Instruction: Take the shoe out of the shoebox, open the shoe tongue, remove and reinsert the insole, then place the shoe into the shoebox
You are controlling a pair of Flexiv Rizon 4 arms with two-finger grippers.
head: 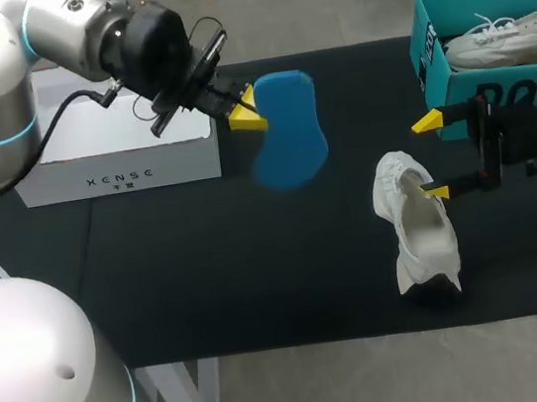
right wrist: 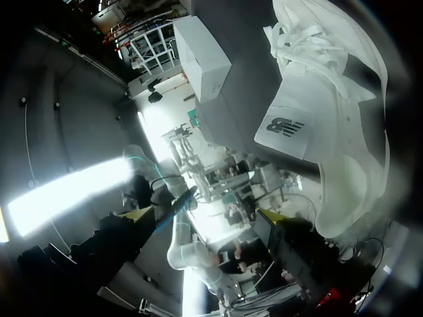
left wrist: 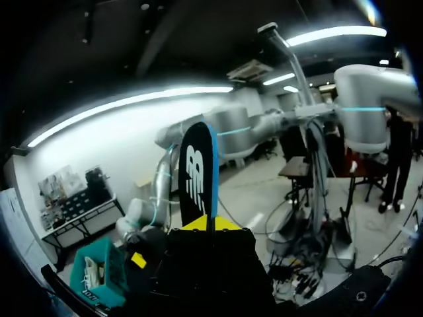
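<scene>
Plenty of open black table (head: 208, 269) left of the shoe (head: 423, 229), which sits toward the front edge. Right gripper (head: 431, 157) just right of the shoe, spread wide, lower tip at the collar. Left gripper (head: 244, 110) well up-left of the shoe, clamped on the blue insole (head: 287, 133), held off the table. Teal shoebox (head: 522, 85) behind-right of the shoe, second white sneaker (head: 506, 40) inside.

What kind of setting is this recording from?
Probably a robotics lab test bench: a black table, my left tool holding a blue insole, a white shoe by my right tool, and a teal shoebox.
</scene>
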